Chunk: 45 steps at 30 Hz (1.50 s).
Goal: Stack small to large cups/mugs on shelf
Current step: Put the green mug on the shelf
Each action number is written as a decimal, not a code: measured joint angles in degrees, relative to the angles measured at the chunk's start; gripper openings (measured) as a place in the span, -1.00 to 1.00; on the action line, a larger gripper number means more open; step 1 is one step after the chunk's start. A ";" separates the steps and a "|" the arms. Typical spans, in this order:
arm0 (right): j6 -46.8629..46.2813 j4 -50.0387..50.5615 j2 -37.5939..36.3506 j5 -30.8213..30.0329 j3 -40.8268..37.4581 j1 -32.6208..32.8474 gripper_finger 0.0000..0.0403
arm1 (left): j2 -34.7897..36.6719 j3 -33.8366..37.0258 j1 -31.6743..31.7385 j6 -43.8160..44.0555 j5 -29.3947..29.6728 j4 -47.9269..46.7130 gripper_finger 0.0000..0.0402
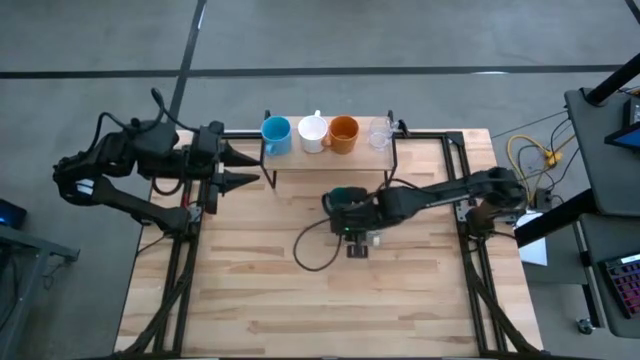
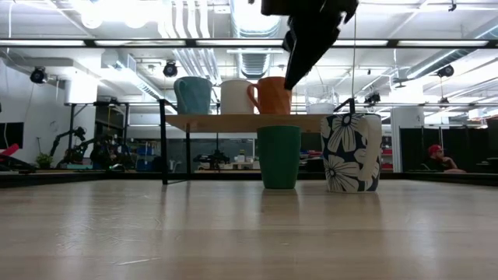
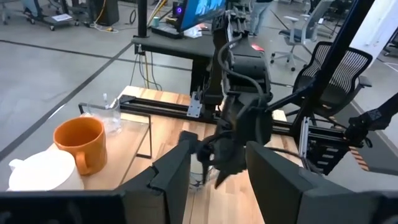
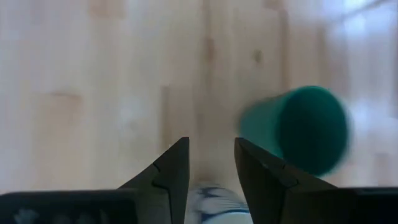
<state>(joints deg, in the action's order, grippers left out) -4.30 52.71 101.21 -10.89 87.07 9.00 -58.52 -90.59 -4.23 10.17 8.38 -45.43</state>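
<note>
Right gripper [image 4: 211, 163] hangs empty, part-open, over the worktop [image 1: 300, 300] by the teal cup [image 4: 298, 127]. Next I'd guess: centre over the cup and grab.

Looking down past my right gripper [image 4: 211, 171], I see its two dark fingers [image 4: 171, 171] standing apart with a narrow gap between them, nothing held. Below is the light wood bench [image 4: 93, 74]. A dark teal-green cup [image 4: 298, 127] stands on it, off to one side of the fingers and blurred. A white patterned object [image 4: 211, 208] shows just between the fingers' bases.
</note>
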 joint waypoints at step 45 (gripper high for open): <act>8.09 37.91 15.45 -12.19 35.87 -6.63 -0.96 | 1.25 2.25 -0.02 1.53 -0.02 -0.02 -0.30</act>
<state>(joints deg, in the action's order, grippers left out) 3.79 90.62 116.66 -23.07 122.94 2.36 -57.28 -88.34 -4.25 11.70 8.36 -45.45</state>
